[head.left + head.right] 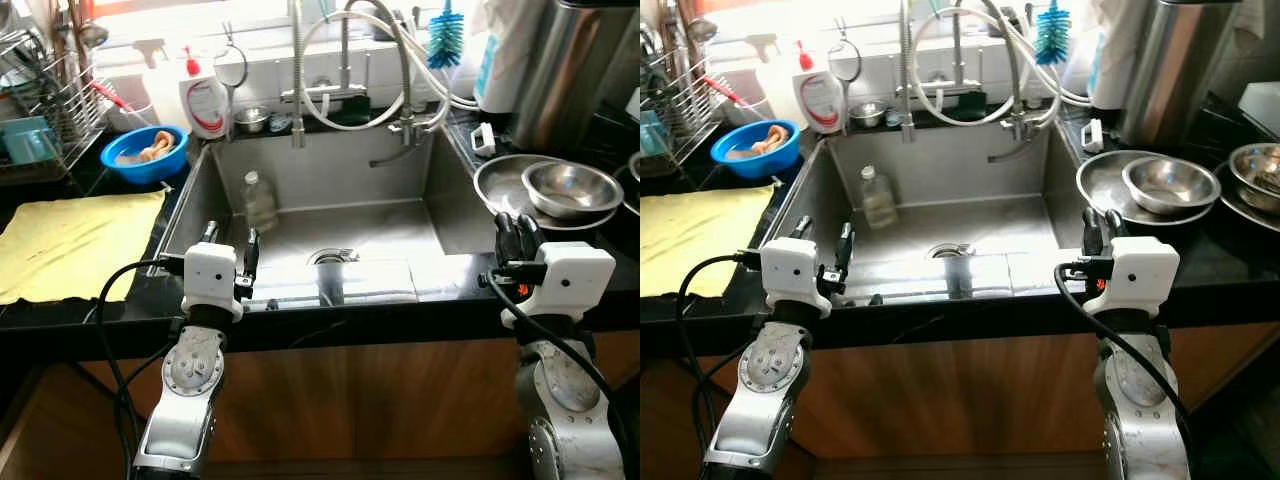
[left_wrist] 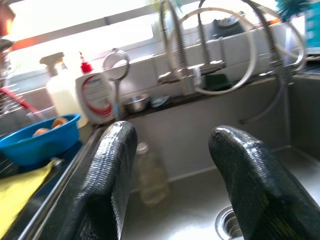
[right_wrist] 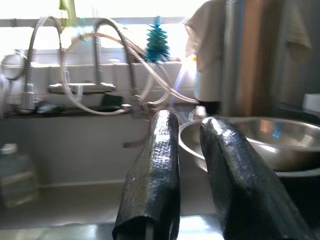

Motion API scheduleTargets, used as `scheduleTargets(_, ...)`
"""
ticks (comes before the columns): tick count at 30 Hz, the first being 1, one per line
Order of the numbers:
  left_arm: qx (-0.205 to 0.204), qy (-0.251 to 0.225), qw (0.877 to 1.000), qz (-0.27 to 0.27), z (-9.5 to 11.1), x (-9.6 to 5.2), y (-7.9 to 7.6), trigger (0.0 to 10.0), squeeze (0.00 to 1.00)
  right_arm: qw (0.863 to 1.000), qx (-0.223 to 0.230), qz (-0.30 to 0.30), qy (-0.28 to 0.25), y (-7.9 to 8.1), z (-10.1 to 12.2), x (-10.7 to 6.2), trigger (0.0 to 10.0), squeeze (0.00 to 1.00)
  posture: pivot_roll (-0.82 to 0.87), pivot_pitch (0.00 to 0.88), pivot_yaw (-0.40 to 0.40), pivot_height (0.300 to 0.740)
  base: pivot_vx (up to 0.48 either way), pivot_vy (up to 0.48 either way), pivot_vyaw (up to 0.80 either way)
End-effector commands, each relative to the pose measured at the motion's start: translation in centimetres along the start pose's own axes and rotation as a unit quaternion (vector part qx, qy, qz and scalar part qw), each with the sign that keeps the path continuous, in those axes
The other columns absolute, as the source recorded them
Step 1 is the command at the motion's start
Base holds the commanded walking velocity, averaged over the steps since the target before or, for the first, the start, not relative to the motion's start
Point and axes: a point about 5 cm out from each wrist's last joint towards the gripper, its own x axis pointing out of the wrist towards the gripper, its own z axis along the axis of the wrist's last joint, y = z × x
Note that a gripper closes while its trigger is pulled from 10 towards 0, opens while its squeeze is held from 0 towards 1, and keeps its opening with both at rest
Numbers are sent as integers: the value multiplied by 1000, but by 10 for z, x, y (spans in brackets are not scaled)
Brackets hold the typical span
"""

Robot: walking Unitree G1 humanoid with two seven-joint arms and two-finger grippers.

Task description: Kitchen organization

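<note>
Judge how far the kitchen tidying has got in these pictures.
Nothing looks done yet. In hand: nothing; the left gripper, open, and the right gripper hover at the sink's front edge. Left: a bottle stands inside the sink, steel bowls sit stacked on the right counter, and a blue bowl waits beside the yellow cloth.
</note>
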Motion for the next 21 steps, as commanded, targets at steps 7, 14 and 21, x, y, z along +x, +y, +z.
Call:
scheduleTargets(7, 24, 1, 999, 31, -2, 7, 16, 10000, 0, 1000, 12, 15, -14, 12, 13, 11, 10000, 0, -238, 0, 66, 740, 34, 0, -336)
scheduleTargets(14, 19, -4, 999, 45, 1, 11, 15, 10000, 0, 999, 13, 38, -5, 25, 11, 25, 10000, 0, -207, 0, 67, 740, 263, 0, 0)
scheduleTargets(21, 15, -6, 999, 32, 1, 14, 12, 10000, 0, 999, 32, 36, -5, 32, 12, 27, 10000, 0, -214, 0, 84, 740, 272, 0, 0)
